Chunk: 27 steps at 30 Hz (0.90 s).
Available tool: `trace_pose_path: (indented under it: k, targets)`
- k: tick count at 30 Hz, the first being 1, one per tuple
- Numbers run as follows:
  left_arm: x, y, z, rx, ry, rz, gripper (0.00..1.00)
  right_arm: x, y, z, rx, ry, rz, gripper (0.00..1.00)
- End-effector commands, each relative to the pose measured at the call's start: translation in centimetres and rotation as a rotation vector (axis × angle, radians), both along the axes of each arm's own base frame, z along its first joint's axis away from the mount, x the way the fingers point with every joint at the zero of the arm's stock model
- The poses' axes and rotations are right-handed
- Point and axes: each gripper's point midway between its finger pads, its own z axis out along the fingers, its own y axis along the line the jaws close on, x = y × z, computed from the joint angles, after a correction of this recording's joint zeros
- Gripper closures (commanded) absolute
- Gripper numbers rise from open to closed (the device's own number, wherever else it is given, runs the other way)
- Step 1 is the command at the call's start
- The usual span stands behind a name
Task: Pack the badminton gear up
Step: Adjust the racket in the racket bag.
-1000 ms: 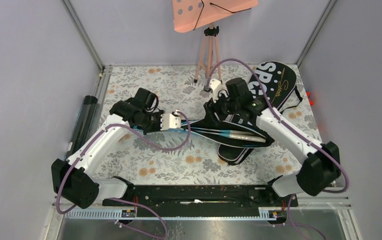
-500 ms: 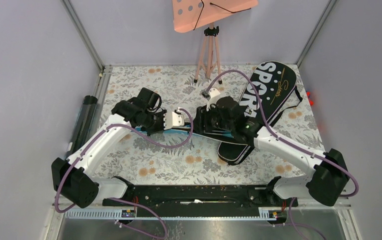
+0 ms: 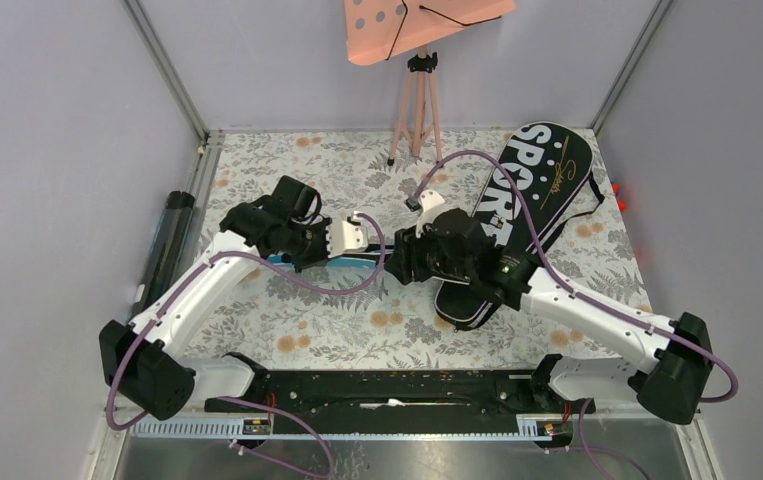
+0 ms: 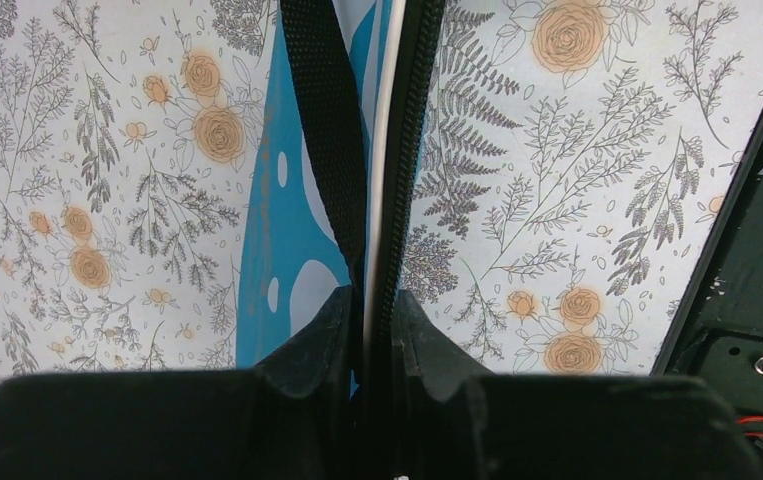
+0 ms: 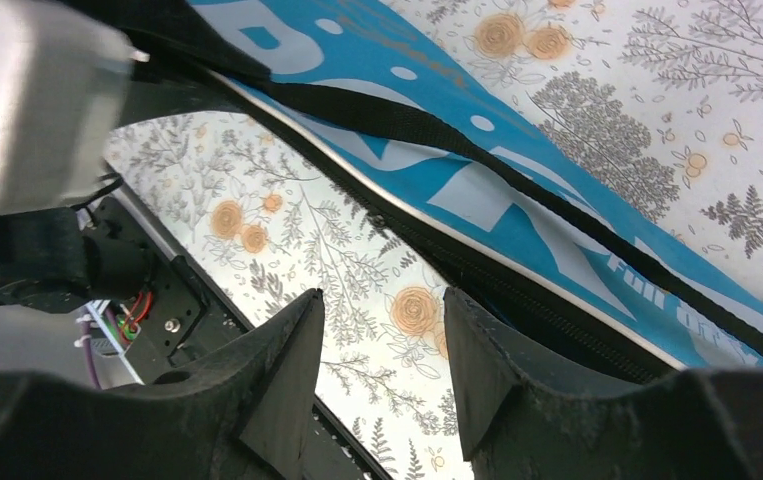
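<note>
Pinching the blue bag point(image 4: 287, 230) at its zipper point(image 4: 412, 150), left fingers point(image 4: 319, 345); right fingers point(image 5: 287, 375) parted.

our left arm point(image 3: 192, 295) bent, reaching toward centre | left gripper point(image 4: 367, 300) pinched on blue bag point(image 4: 292, 240) | our right arm point(image 3: 587, 310) stretched leftward, low | right gripper point(image 5: 382, 320) fingers apart, facing our left one
</note>
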Motion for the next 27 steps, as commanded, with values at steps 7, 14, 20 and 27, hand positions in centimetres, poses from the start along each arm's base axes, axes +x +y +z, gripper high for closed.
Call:
trace_pose_path:
  k: [7,14,20,27]
  targets:
    - [-0.3,-2.8,4.0,-0.17,-0.105,-0.041,1.0,2.6,2.0,-0.7,-0.016,-0.009,-0.054,0.44]
    - [-0.1,-2.9,3.7,-0.161,-0.101,-0.039,1.0,2.1,4.6,-0.1,0.062,-0.01,0.035,0.39]
    - [0.2,-3.3,3.5,-0.164,-0.083,-0.034,1.0,2.6,5.4,0.5,0.096,-0.026,0.013,0.36]
    - [0.4,-3.0,3.3,-0.144,-0.091,-0.028,1.0,4.0,3.6,-0.7,-0.054,-0.059,-0.171,0.65]
